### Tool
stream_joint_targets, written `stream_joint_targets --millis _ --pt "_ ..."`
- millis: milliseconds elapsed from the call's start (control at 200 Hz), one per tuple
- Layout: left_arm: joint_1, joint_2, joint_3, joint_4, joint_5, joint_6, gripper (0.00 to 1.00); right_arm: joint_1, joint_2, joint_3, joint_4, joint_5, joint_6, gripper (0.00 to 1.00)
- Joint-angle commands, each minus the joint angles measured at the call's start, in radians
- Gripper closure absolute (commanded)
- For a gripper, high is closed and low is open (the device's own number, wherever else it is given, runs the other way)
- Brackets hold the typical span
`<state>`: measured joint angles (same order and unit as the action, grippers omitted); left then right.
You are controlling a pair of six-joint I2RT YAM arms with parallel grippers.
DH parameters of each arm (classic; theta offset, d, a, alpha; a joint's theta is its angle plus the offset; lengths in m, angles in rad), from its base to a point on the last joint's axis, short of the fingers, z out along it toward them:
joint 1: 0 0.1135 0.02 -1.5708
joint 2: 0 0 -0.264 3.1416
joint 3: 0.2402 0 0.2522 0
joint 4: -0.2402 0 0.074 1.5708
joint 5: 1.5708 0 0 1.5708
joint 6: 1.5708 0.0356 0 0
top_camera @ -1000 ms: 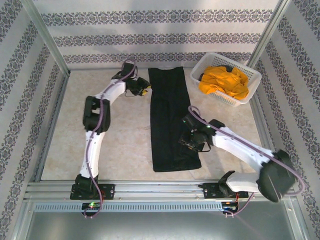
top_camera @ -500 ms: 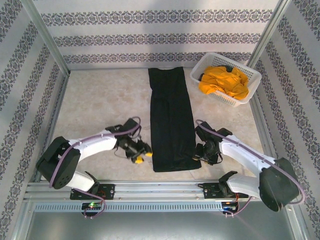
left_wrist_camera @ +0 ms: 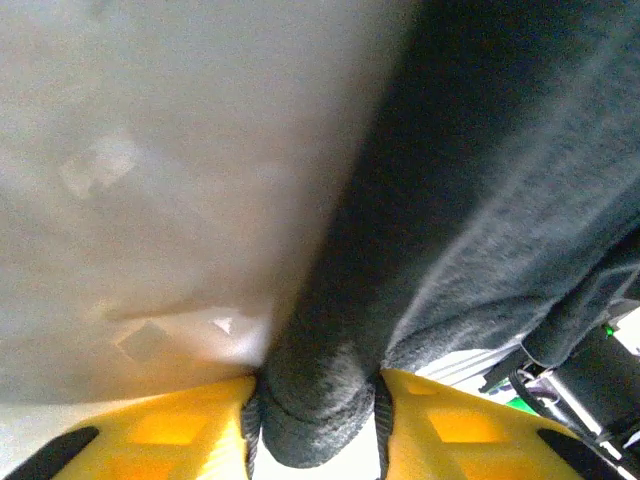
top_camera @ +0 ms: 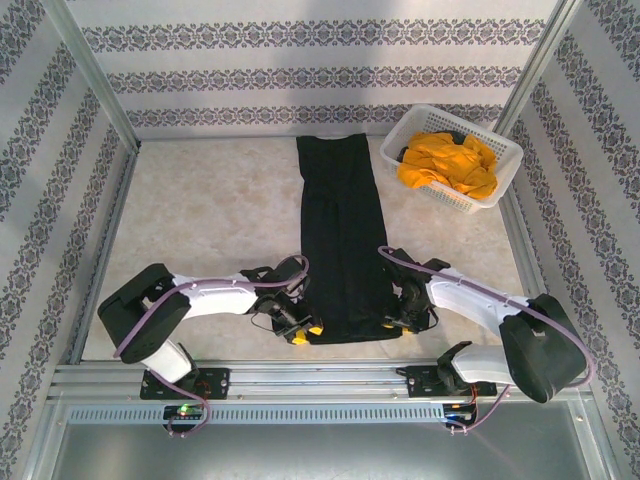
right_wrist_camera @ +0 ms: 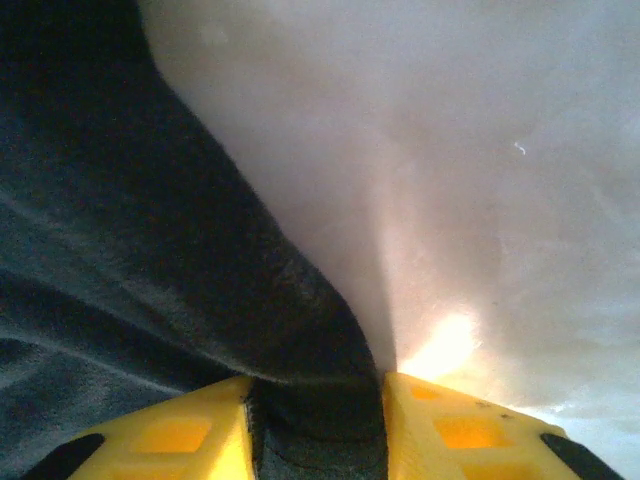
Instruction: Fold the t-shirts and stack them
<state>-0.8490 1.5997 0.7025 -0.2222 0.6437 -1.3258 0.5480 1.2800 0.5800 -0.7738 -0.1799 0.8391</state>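
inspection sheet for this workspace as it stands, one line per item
surface: pale marbled tabletop, no spills seen
job's things: black t-shirt folded into a long strip down the middle; orange-yellow t-shirt crumpled in the white basket at far right
clutter: nothing seen
grippers: left gripper pinches the strip's near left corner; right gripper pinches its near right corner
cables: purple cable runs along each arm
surroundings: patterned wall panels; aluminium frame rail at the near edge
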Motion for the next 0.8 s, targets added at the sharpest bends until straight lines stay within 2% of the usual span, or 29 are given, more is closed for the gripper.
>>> stream_joint_targets --millis 0,125,210,460,520,649,719,794 --pt "-0.024 0.086 0.023 0.179 -0.101 0.01 0.76 0.024 -0.013 -0.04 0.075 -0.065 0.016 0.7" --pt "-0.025 0.042 -0.002 0.145 -0.119 0.004 0.95 0.034 -0.043 -0.038 0.085 -0.08 0.027 0.89" --pt "-0.025 -0.038 -0.042 0.097 -0.135 0.002 1.0 0.053 -0.08 -0.028 0.065 -0.076 0.036 1.0" --pt "-0.027 -0.207 -0.122 0.068 -0.088 -0.002 1.0 0.151 -0.183 0.003 -0.013 -0.095 0.112 1.0" --pt "-0.028 -0.273 -0.105 0.016 -0.131 -0.007 1.0 0.174 -0.214 0.031 -0.044 -0.096 0.137 1.0" --pt "-0.026 -0.403 0.04 -0.187 -0.316 0.05 1.0 0.175 -0.257 0.144 -0.127 -0.074 0.176 1.0" --pt "-0.009 -0.432 0.083 -0.194 -0.381 0.046 1.0 0.15 -0.239 0.228 -0.16 -0.06 0.179 1.0" --pt "0.036 -0.423 0.107 -0.151 -0.391 0.039 1.0 0.101 -0.201 0.31 -0.174 -0.055 0.172 1.0"
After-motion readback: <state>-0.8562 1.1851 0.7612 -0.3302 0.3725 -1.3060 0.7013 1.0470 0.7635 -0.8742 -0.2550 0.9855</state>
